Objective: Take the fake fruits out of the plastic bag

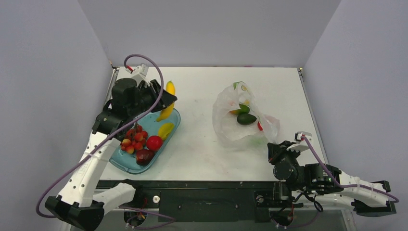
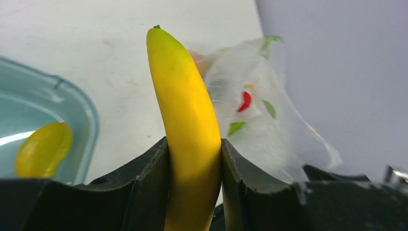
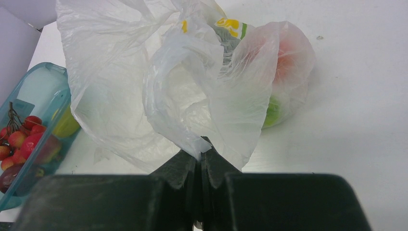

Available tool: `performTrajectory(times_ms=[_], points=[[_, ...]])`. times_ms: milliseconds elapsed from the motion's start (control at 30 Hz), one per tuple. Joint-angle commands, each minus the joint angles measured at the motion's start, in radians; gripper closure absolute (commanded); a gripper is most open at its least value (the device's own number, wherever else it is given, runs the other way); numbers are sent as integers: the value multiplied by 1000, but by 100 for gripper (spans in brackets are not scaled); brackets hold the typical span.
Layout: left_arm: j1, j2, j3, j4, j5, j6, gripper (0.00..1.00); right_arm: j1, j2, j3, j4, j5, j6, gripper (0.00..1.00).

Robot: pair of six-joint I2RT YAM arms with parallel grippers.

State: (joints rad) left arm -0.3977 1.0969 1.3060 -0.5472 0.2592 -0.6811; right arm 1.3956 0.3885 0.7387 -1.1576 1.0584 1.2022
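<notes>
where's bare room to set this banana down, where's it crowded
Widest bare table lies between the tray and the plastic bag; the far strip behind the bag is free. Crowded: the tray's near end, full of berries and fake fruits; the right gripper pinches the bag's near edge.

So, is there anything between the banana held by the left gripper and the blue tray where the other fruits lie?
Nothing visible does. The left gripper holds the banana near the far end of the tray, with open air between them. A yellow fruit already lies in that end, so the banana might land on it.
</notes>
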Motion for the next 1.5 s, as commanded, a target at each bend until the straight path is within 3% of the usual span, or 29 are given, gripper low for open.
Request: performTrajectory(times_ms=[0, 233, 467, 600, 733, 1133, 1200, 1333, 1467], points=[[68, -37, -86, -108, -273, 59, 95, 8, -2, 24, -1, 25, 14, 100], [140, 15, -255, 61, -386, -250, 95, 8, -14, 24, -1, 39, 17, 100], [140, 153, -360, 207, -527, -574, 100, 7, 4, 18, -3, 38, 23, 100], [113, 215, -354, 207, -635, -727, 100, 7, 18, 23, -3, 33, 22, 100], [107, 273, -391, 223, -651, -901, 100, 8, 10, 21, -4, 36, 23, 100], [91, 389, -346, 194, -801, -1124, 99, 9, 1, 16, 0, 32, 26, 100], [97, 403, -351, 204, -797, -1154, 93, 9, -2, 15, 0, 29, 25, 100], [104, 436, -334, 221, -789, -1166, 71, 9, -9, 12, 4, 27, 25, 100], [107, 444, -343, 238, -793, -1170, 39, 9, -6, 11, 6, 27, 24, 100]])
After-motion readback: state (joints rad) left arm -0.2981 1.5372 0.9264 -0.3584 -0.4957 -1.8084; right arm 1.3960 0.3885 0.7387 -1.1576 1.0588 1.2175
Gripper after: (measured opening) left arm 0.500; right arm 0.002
